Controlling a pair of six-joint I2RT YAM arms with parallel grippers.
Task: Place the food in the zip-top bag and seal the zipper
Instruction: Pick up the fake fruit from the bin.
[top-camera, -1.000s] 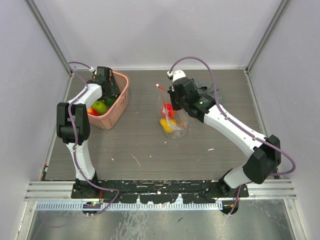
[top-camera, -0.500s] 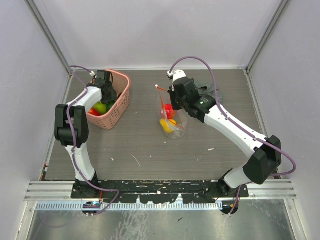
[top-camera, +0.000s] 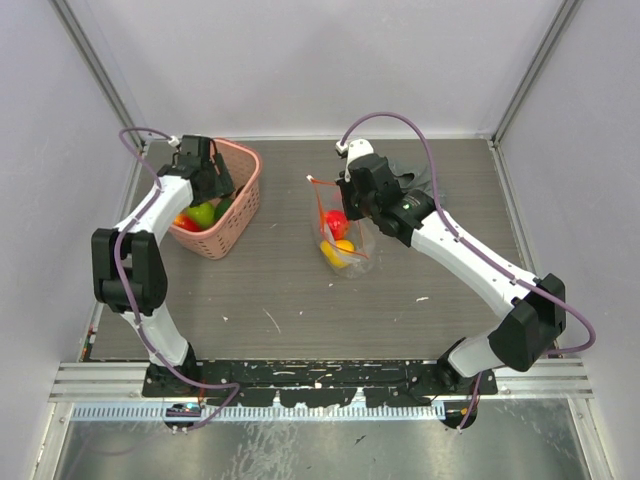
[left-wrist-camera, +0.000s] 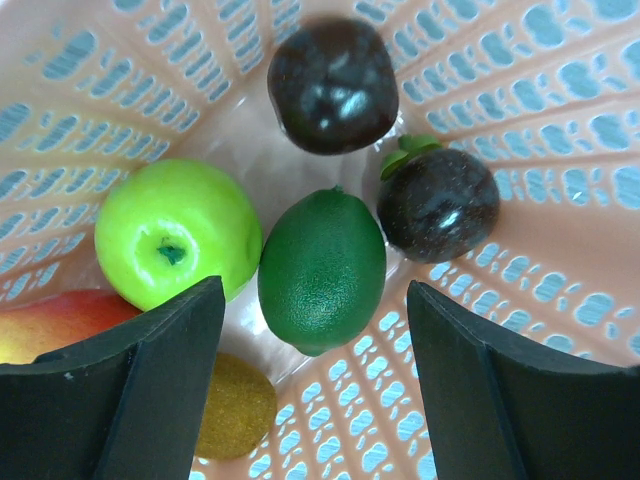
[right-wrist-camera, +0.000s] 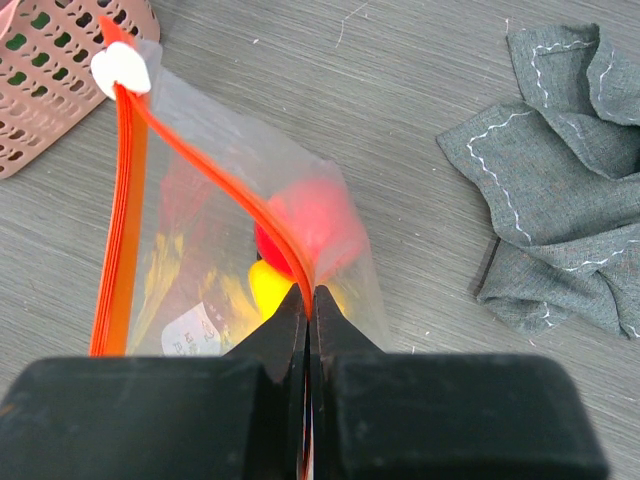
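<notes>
The zip-top bag (top-camera: 342, 240) stands in the middle of the table, with a red food (right-wrist-camera: 300, 225) and a yellow food (right-wrist-camera: 262, 285) inside it. My right gripper (right-wrist-camera: 310, 295) is shut on the bag's mouth edge, pinching the red-orange zipper (right-wrist-camera: 215, 175). The zipper's white slider tab (right-wrist-camera: 120, 70) sits at the far end, and the mouth gapes. My left gripper (left-wrist-camera: 315, 300) hangs open inside the pink basket (top-camera: 242, 195), just above a dark green lime (left-wrist-camera: 322, 270). Beside the lime lie a bright green apple (left-wrist-camera: 175, 232), two dark fruits (left-wrist-camera: 333, 85) and a red-yellow fruit (left-wrist-camera: 40, 325).
A crumpled grey cloth (right-wrist-camera: 560, 200) lies on the table to the right of the bag, behind my right arm (top-camera: 470, 260). The basket stands at the back left near the side wall. A small yellow-brown piece (left-wrist-camera: 235, 405) lies on the basket floor under my left finger.
My left arm has swung its elbow out to the left while its gripper stayed over the basket; the jaws narrowed briefly and opened again. The right gripper holds the bag as before.
</notes>
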